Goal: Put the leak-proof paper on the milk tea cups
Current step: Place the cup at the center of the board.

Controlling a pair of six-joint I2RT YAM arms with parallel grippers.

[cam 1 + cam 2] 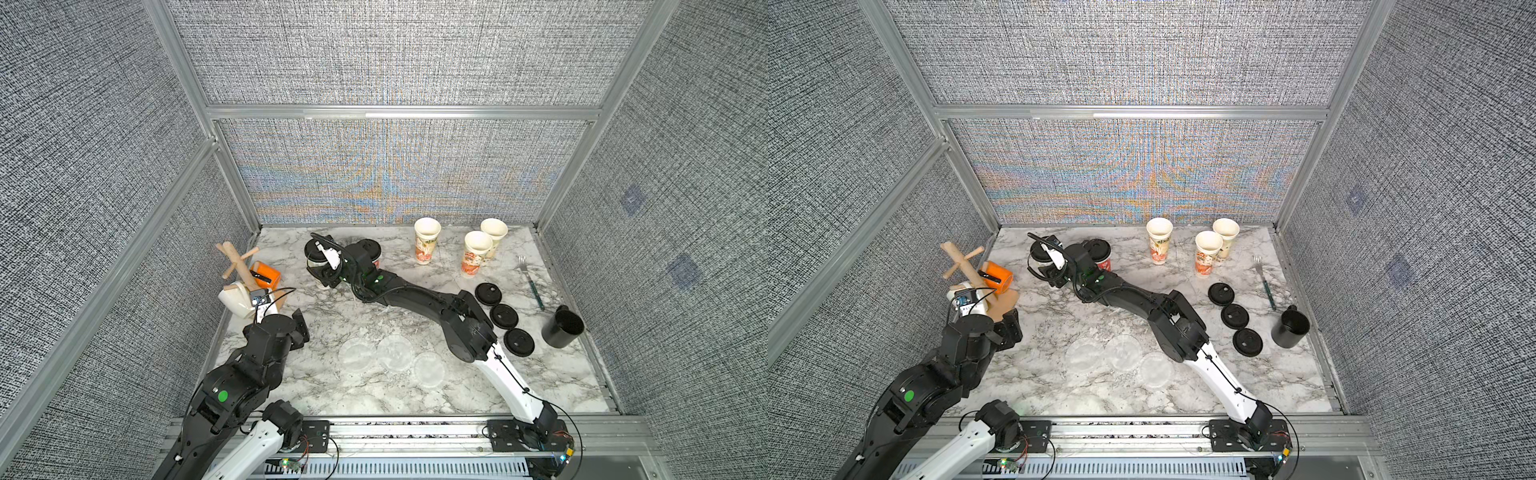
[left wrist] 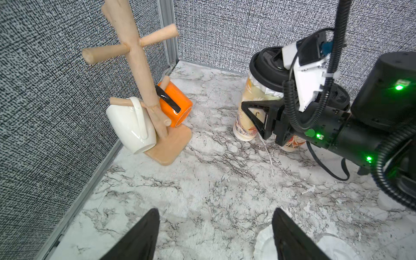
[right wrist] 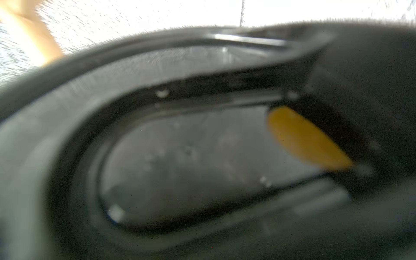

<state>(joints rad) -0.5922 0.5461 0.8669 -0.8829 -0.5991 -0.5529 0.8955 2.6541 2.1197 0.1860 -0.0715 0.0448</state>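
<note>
1. Left pincer (image 2: 215,234): jaws apart, empty, over the near-left table (image 1: 374,399).
2. Right pincer (image 1: 322,272) straddles a black-lidded milk tea cup (image 2: 252,94) far left; whether it squeezes, I cannot tell.
3. Three leak-proof paper discs (image 1: 395,351) lie flat near-centre; three open cups (image 1: 427,243) stand far right.

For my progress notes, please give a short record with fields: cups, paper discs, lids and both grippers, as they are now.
open cups: three, upright, back right, uncovered
lidded cups: two, back left, black lids on
paper discs: three, lying flat, front centre
loose lids: three, in a row, right side
left gripper: open, empty
right gripper: at one lidded cup; grip unclear
</note>
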